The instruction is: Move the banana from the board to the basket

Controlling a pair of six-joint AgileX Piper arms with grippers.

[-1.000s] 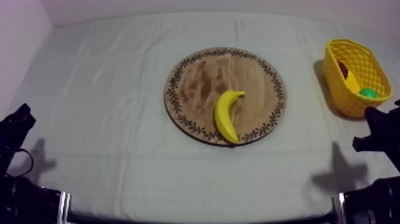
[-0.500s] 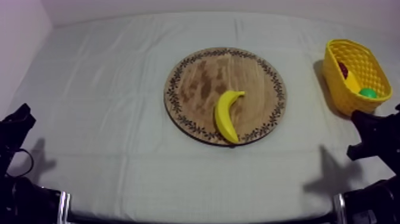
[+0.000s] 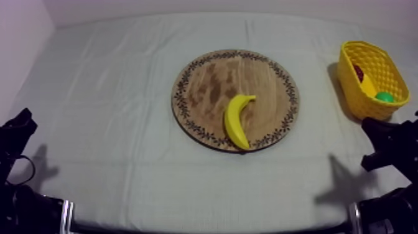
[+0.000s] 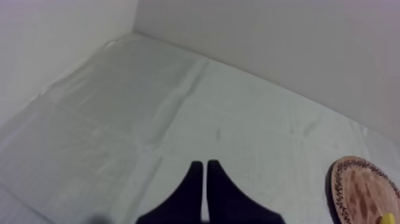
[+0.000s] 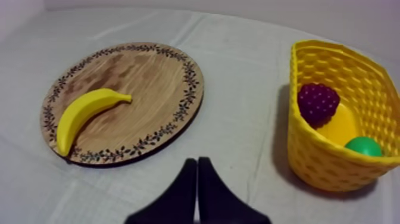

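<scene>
Both closed and empty: left gripper [image 4: 205, 162], right gripper [image 5: 197, 159].
Best to open the right wide, then straddle the centre-frame banana [image 3: 236, 120] across its middle.

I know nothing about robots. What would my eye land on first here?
A bright yellow toy banana lies on a round wooden board with a patterned rim, centre stage. At the cloth-covered table's right side stands a yellow lattice basket with a dark red bumpy toy fruit inside.
</scene>
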